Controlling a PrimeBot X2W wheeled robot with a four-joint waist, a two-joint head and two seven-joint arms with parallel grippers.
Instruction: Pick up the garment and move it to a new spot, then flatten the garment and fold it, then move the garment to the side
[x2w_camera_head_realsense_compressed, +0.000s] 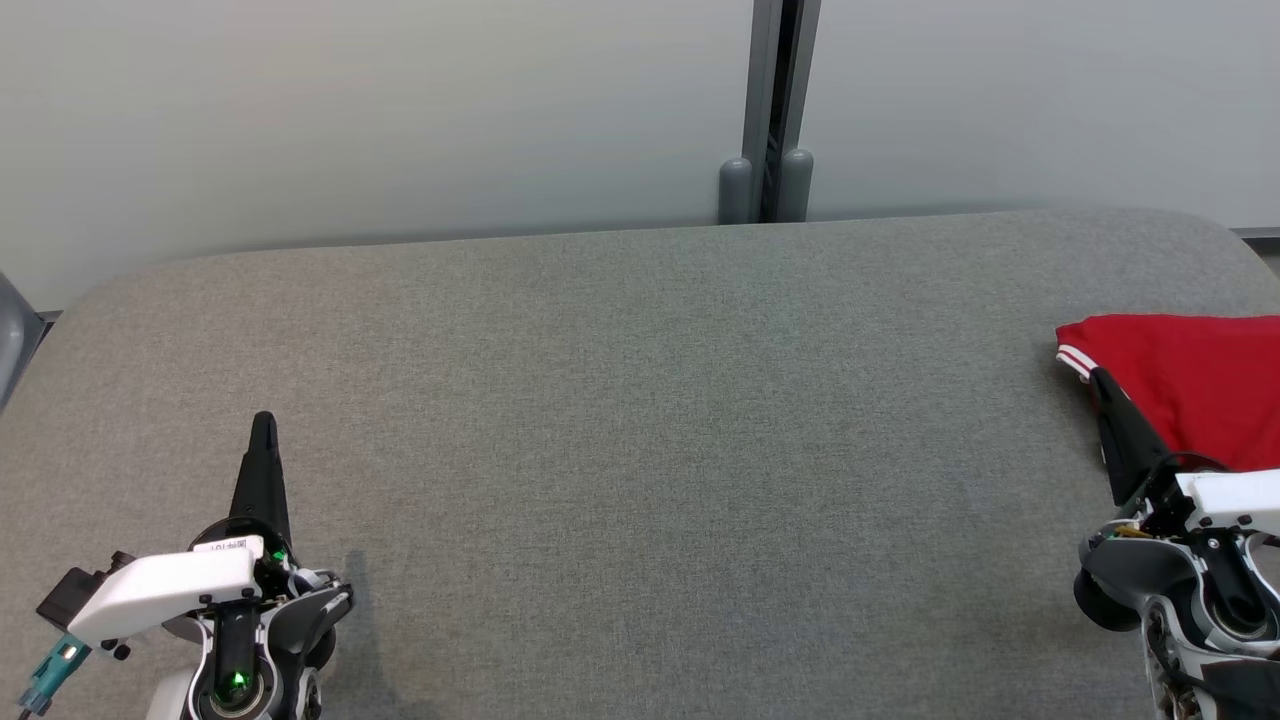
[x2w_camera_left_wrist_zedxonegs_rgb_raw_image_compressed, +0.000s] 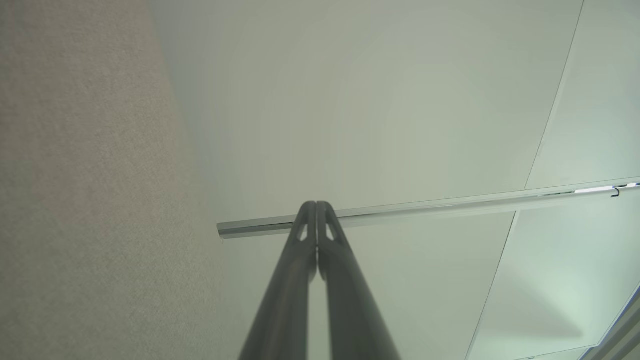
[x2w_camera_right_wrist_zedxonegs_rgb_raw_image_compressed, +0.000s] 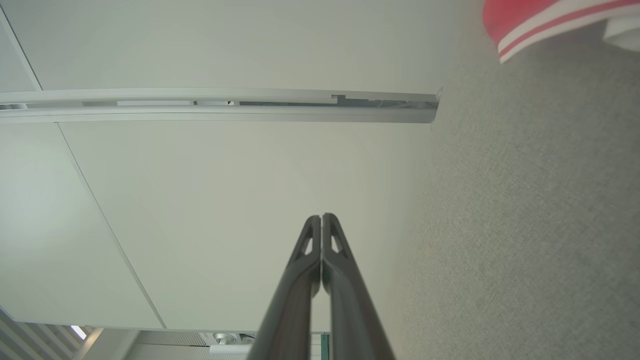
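Observation:
The garment (x2w_camera_head_realsense_compressed: 1190, 385) is red with white stripes on its cuff and lies at the right edge of the grey table (x2w_camera_head_realsense_compressed: 640, 420), partly cut off by the head view's border. Its striped cuff (x2w_camera_right_wrist_zedxonegs_rgb_raw_image_compressed: 545, 22) shows at the top right of the right wrist view. My right gripper (x2w_camera_head_realsense_compressed: 1100, 378) is shut, its tip just over the garment's near left edge, with nothing held. In its own wrist view the right gripper (x2w_camera_right_wrist_zedxonegs_rgb_raw_image_compressed: 321, 217) has both fingers pressed together. My left gripper (x2w_camera_head_realsense_compressed: 264, 420) stands shut at the lower left, empty, and the left gripper (x2w_camera_left_wrist_zedxonegs_rgb_raw_image_compressed: 316, 205) shows closed fingers too.
A pale wall (x2w_camera_head_realsense_compressed: 400, 110) runs behind the table, with a grey vertical post (x2w_camera_head_realsense_compressed: 770, 110) and two rounded stubs at its foot. The table's far corners are rounded. A wide stretch of bare grey cloth lies between the two arms.

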